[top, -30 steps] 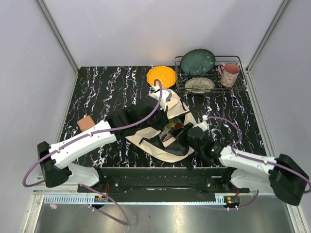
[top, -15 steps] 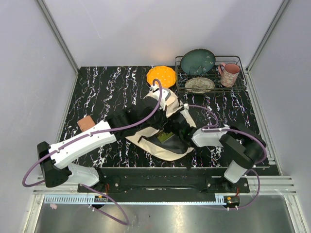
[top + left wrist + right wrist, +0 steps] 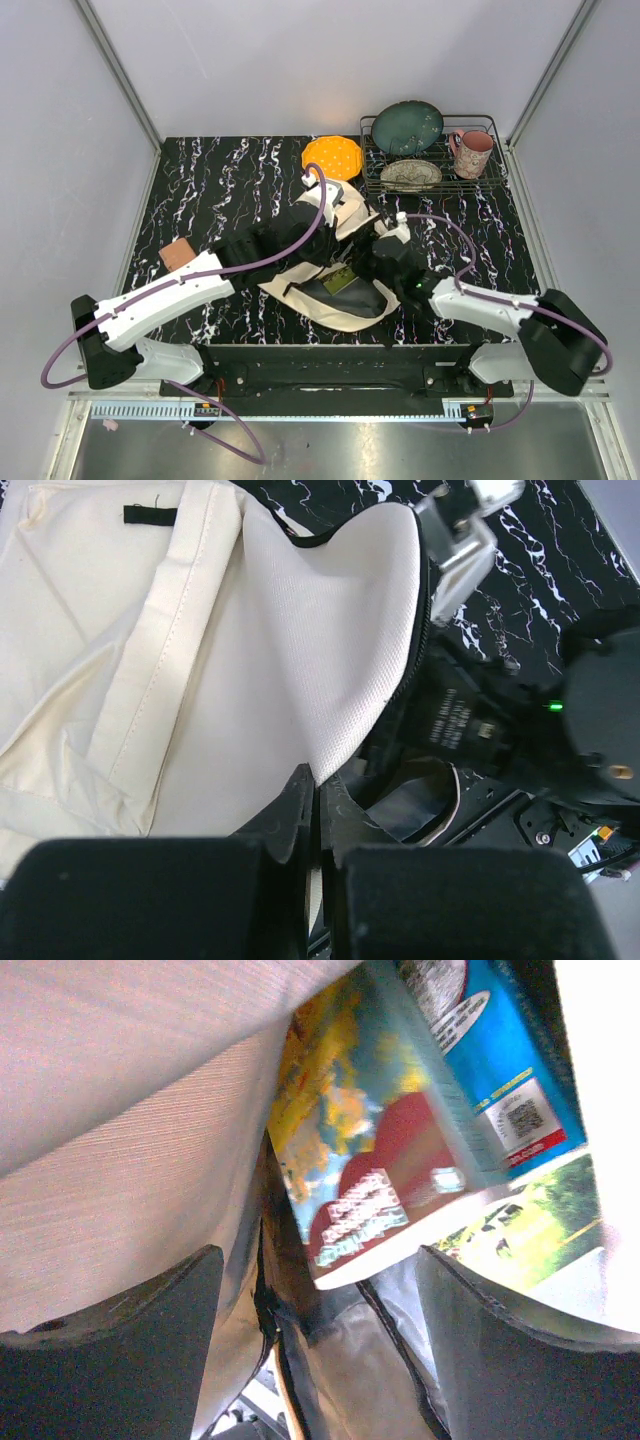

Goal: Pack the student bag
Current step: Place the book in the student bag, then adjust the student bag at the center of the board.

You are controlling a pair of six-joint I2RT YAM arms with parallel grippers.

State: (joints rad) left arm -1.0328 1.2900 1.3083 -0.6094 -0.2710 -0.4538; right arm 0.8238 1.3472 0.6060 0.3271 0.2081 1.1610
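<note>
Packing underway, we judge: left fingers [image 3: 287, 823] pinch student bag [image 3: 250, 630] open; right fingers [image 3: 120, 1330] spread, book [image 3: 370, 1170] loose inside. Next: withdraw.

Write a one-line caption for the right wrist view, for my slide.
Right gripper, jaws wide open, facing colourful books beside the pale lining of the student bag.

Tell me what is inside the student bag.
Colourful books lie inside the student bag, one showing a blue back cover with a barcode. The fabric covers whatever lies deeper.
</note>
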